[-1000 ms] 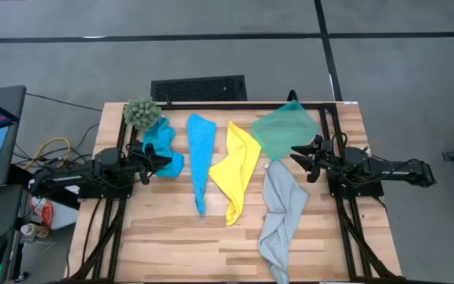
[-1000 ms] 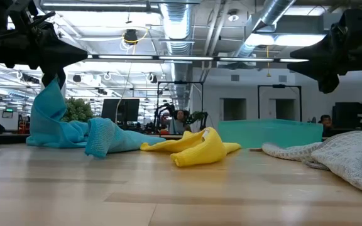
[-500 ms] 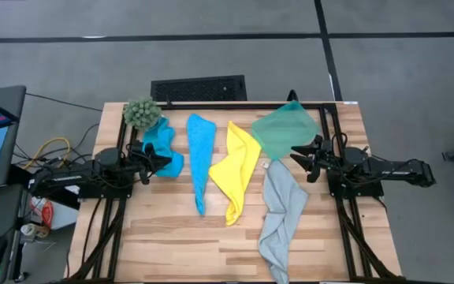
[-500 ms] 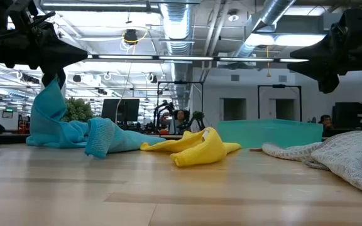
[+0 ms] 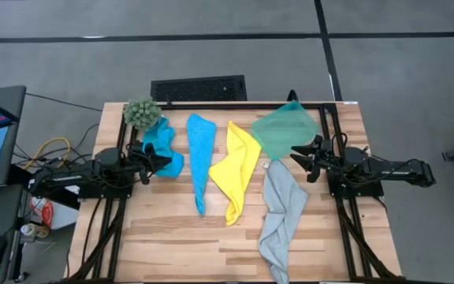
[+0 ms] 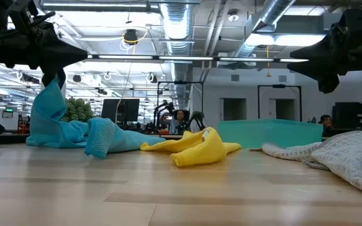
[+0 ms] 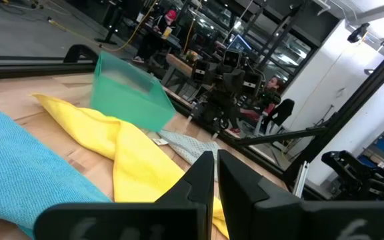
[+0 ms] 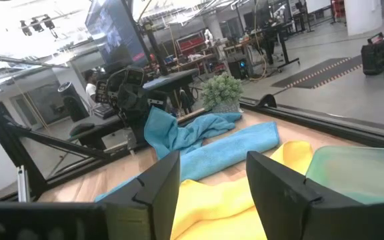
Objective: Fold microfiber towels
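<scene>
Towels lie in a row across the worktop: crumpled blue towel (image 5: 164, 150) near the left edge, below the shut, empty left gripper (image 5: 161, 162); long blue towel (image 5: 199, 158), yellow towel (image 5: 236, 170), grey towel (image 5: 282, 213) towards the right; right gripper (image 5: 300, 161) hovers spread beside the green bin (image 5: 284, 130)

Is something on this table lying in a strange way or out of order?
Yes. One blue towel is crumpled into a peak below the shut, empty left claw, beside the green plant. The other towels lie limp and unfolded. Nothing looks spilled or damaged.
</scene>
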Available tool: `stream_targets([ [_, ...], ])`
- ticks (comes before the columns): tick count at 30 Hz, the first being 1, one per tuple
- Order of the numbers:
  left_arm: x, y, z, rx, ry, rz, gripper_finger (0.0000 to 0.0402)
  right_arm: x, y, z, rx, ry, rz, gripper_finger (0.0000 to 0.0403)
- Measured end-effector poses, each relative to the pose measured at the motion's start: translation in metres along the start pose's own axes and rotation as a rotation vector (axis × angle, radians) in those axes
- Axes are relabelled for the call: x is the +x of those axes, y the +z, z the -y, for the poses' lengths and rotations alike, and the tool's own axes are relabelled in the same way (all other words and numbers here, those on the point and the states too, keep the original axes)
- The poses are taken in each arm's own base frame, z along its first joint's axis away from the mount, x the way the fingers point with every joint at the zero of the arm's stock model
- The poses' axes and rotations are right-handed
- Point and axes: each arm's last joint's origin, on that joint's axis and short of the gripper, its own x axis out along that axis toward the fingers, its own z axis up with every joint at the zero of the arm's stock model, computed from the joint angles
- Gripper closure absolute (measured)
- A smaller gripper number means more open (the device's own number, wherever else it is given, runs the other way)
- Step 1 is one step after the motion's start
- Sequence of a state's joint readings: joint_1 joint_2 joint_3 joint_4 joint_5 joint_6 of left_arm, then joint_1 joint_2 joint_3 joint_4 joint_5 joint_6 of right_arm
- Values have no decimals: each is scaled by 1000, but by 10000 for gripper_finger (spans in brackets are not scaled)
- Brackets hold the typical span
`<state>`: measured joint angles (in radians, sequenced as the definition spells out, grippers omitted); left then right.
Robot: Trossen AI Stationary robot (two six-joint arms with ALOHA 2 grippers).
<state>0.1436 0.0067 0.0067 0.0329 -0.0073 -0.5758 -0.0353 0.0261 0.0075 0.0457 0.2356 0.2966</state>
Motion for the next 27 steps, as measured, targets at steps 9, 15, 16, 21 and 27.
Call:
stream_targets([
  [9, 0, 2, 0, 7, 24, 31, 390, 0, 4, -1, 141, 13, 35, 205],
  [15, 0, 5, -3, -36, 122, 115, 390, 0, 7, -2, 185, 27, 69, 205],
  [16, 0, 5, -3, -40, 128, 122, 390, 0, 7, -2, 186, 29, 74, 205],
  [21, -1, 6, -3, -141, 139, 144, 390, -1, 10, -3, 219, 40, 97, 205],
  [27, -1, 10, -3, -217, 183, 241, 390, -2, 26, -7, 224, 62, 154, 205],
])
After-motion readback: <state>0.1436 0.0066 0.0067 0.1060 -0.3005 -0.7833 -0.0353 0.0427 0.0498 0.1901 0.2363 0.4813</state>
